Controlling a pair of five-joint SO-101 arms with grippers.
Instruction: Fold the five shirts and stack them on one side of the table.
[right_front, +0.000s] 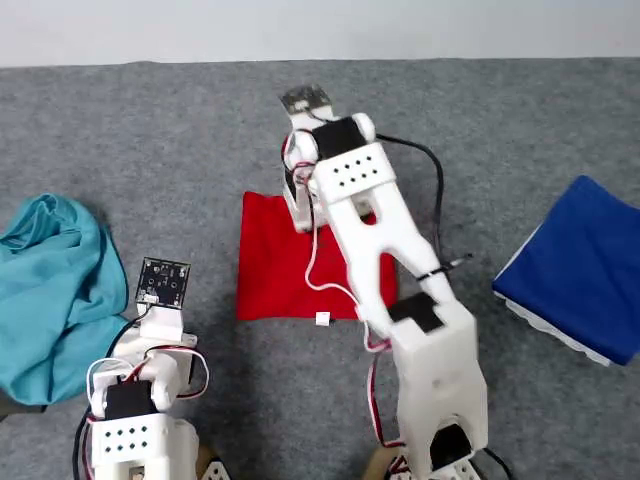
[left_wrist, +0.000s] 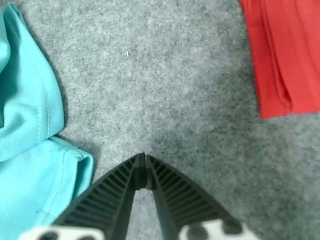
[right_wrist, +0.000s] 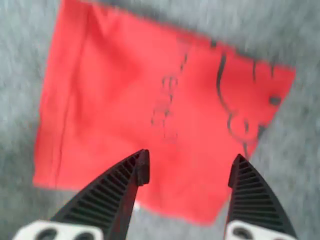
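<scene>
Gaping right end effector (right_wrist: 191, 156) hangs over rectangular red shirt (right_wrist: 150, 100); left end effector (left_wrist: 145, 158) closed.

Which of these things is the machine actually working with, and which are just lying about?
Part of the job: red shirt, folded, under the open right pincer; crumpled teal shirt; folded blue shirt on a white layer.
Just there: grey table covering; white wall behind.

— What covers the table (right_front: 150, 130)?
— A speckled grey cloth (left_wrist: 175, 75), fuzzy like carpet, under soft, even light.
— And behind it?
— A plain white wall (right_front: 320, 30), running along the far edge.
</scene>
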